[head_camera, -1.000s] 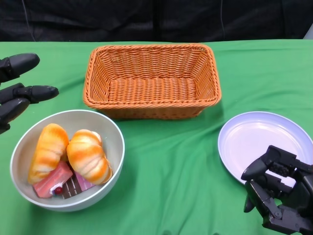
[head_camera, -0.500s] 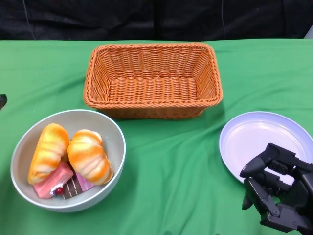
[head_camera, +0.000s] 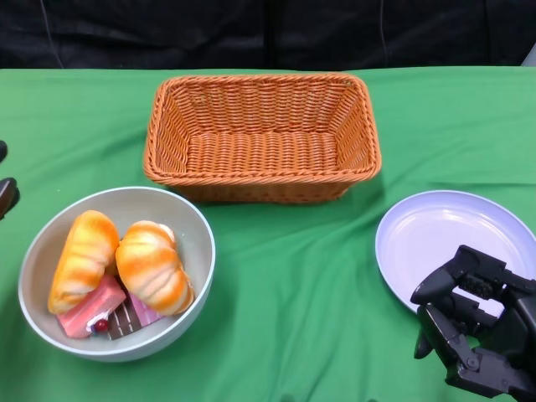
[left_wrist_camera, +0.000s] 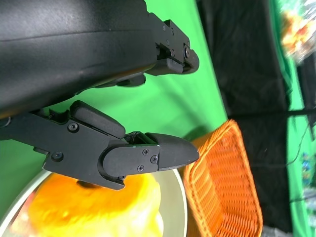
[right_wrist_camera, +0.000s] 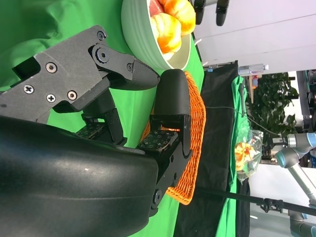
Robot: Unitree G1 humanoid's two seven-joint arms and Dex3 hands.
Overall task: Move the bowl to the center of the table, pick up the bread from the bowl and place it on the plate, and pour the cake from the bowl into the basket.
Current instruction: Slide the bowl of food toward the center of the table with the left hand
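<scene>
Sitting at the bench's left, the bowl [head_camera: 117, 272] holds bread [head_camera: 151, 266] and cake [head_camera: 88, 308]; nothing is done. Left hand [left_wrist_camera: 98, 98] spread empty, right hand [head_camera: 481, 335] curled empty.

A wrinkled green cloth [head_camera: 293, 276] covers the table, backed by a black curtain [head_camera: 268, 33] along its far edge. Beyond the table, the right wrist view shows a clear plastic bag of orange items [right_wrist_camera: 245, 154], a leafy green plant [right_wrist_camera: 276, 101] and a grey robotic arm [right_wrist_camera: 296, 158].
</scene>
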